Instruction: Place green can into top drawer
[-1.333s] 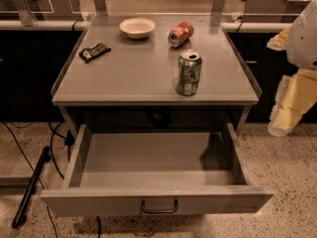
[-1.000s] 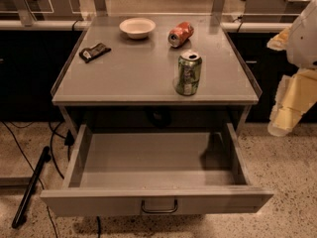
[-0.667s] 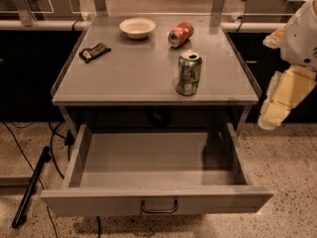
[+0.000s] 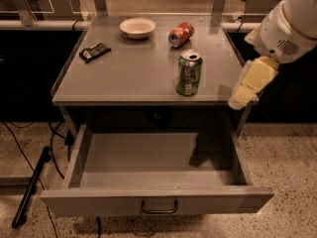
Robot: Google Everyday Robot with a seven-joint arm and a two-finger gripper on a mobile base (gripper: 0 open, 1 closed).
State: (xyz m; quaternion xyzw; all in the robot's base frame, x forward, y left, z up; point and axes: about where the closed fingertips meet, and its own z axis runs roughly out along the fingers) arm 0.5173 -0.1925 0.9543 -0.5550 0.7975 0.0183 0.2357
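Note:
The green can (image 4: 188, 74) stands upright near the front right of the grey table top (image 4: 129, 68), its silver top open. The top drawer (image 4: 153, 175) is pulled fully out below the table and holds nothing; its small dark handle (image 4: 159, 207) is on the front panel. My gripper (image 4: 246, 90), pale yellow on a white arm (image 4: 290, 21), hangs at the table's right edge, to the right of the green can and apart from it.
An orange-red can (image 4: 181, 34) lies on its side at the back of the table. A white bowl (image 4: 137, 27) stands at the back. A dark flat packet (image 4: 94, 52) lies at the left. A black rod (image 4: 30, 187) and cables lie on the floor at left.
My arm and gripper have moved left, from off the table's right side to its right edge, closer to the green can. The can and drawer have not moved.

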